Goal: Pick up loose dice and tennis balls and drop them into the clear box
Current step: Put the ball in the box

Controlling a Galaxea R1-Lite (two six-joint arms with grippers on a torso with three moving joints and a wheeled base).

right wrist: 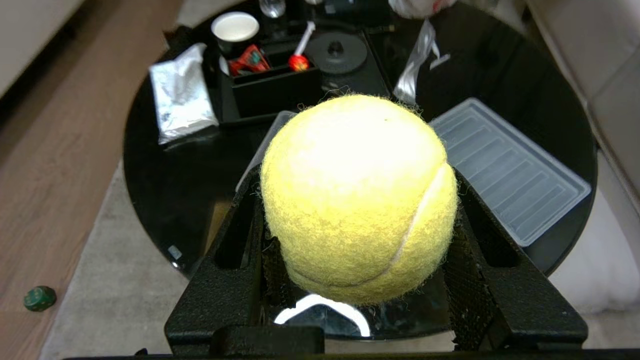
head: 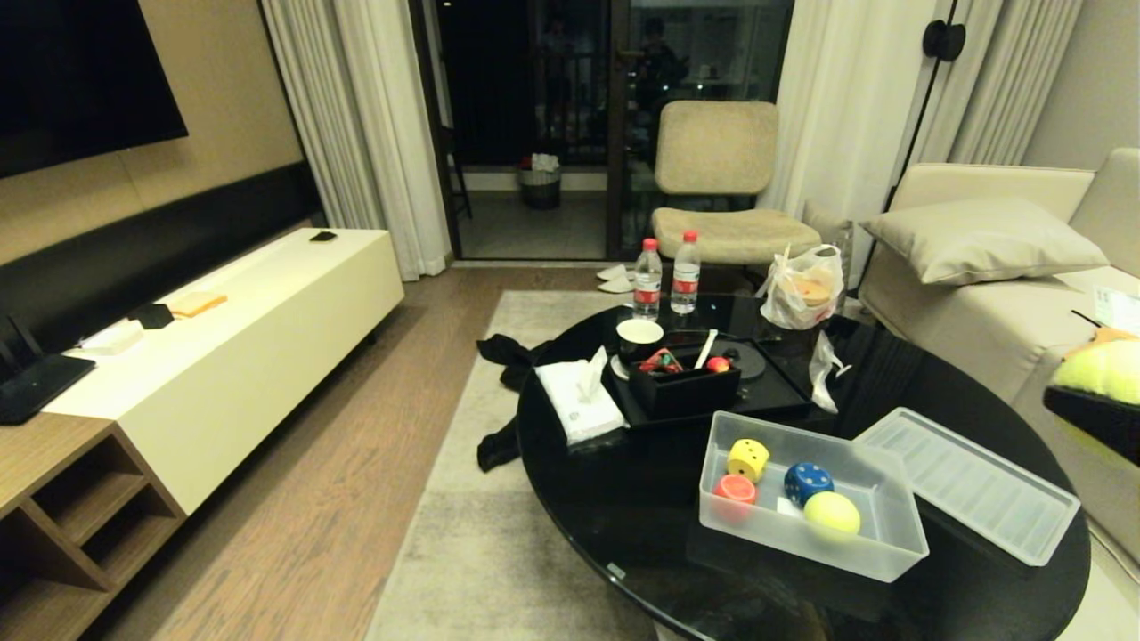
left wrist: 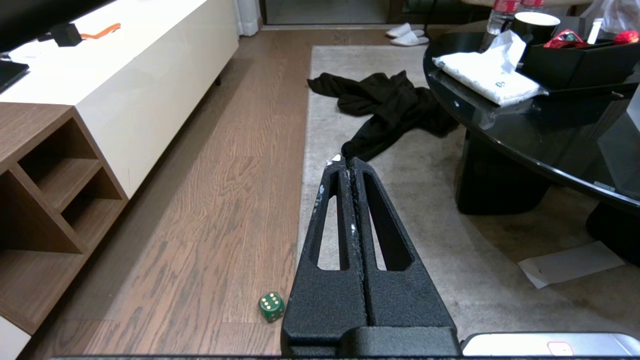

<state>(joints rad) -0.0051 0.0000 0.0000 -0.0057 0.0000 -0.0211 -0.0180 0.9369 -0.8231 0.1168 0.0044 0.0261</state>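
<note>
One fuzzy yellow-green tennis ball [right wrist: 357,200] clamped in right pincer [right wrist: 357,235], above round black surface [head: 623,499]. Carry step. Next: bring over translucent plastic box [head: 882,543] holding three dice and a ball, then release. Left pincer [left wrist: 349,162] closed, empty, parked low. Green die [left wrist: 271,306] loose on floor.

Yellow-green tennis ball [right wrist: 357,200], green die [left wrist: 271,306] (pale pips).

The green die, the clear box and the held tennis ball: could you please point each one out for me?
green die [left wrist: 272,306], left wrist view, on its pipped top face.
clear box [head: 806,539], head view, on its near wall.
held tennis ball [right wrist: 357,197], right wrist view, on the middle of its fuzzy front.
</note>
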